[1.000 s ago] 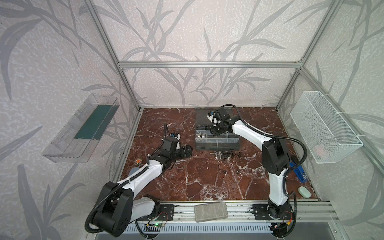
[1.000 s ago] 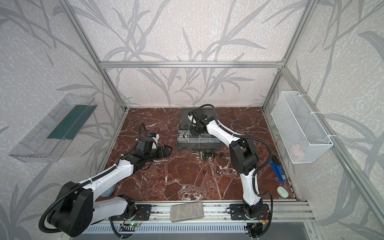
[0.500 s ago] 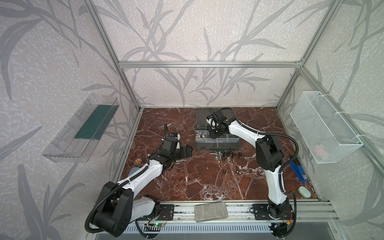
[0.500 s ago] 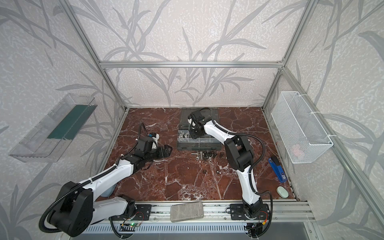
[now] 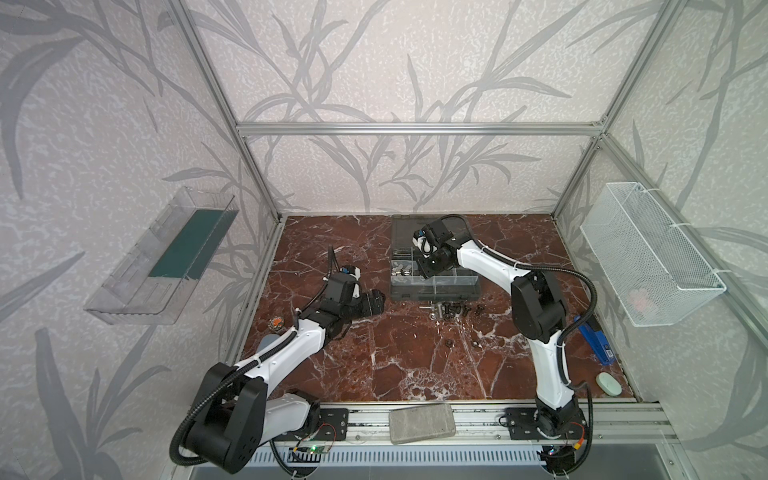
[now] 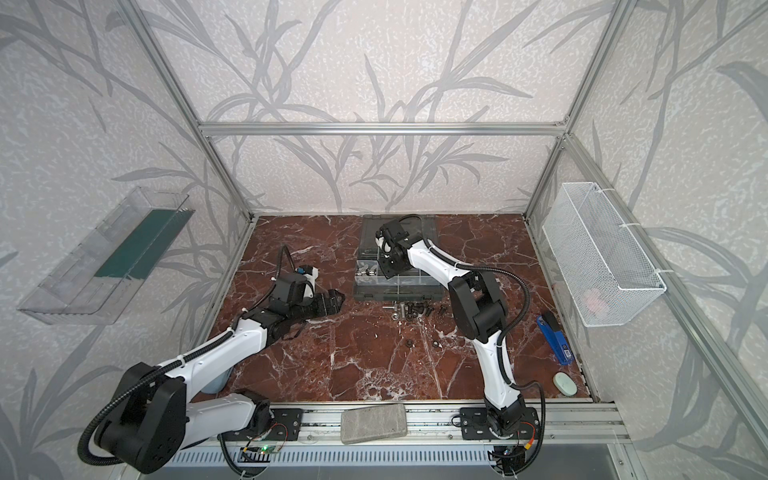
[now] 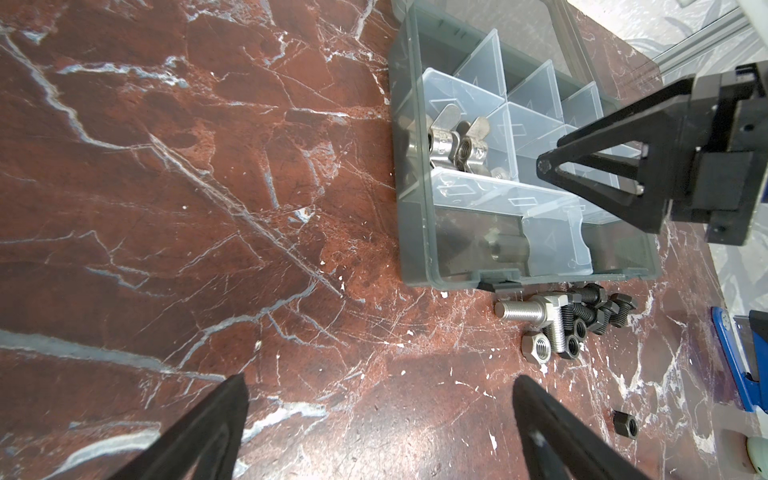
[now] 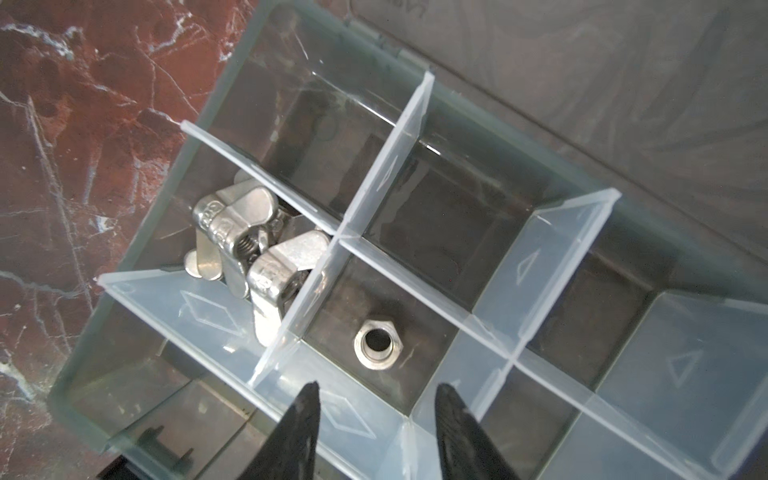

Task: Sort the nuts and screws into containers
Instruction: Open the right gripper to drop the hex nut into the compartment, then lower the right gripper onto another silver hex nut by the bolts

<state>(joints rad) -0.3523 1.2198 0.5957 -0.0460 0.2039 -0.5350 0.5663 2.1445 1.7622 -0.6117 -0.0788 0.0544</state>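
Left pincer (image 7: 380,380) spread wide, hovering low over bare worktop (image 7: 166,208). Loose screws and nuts (image 7: 561,324) heaped just before the case (image 7: 415,232). Right pincer (image 8: 379,386) spread, empty, above the cell holding the hex nut (image 8: 376,343), beside the wing nuts (image 8: 232,232). Best lift straight, clear of dividers (image 8: 386,166).

Quick tally: one organizer case (image 7: 415,232). Inside it there are three silver wing nuts (image 8: 232,232) sharing a cell, I think. They overlap, so I might be off by one. One hex nut (image 8: 376,343) sits alone in the next cell. Loose on the tabletop (image 7: 166,166): two silver bolts (image 7: 519,311), one more silver nut (image 7: 536,347), two stray black nuts (image 5: 449,343), plus a black clump (image 7: 590,307) I can't count.
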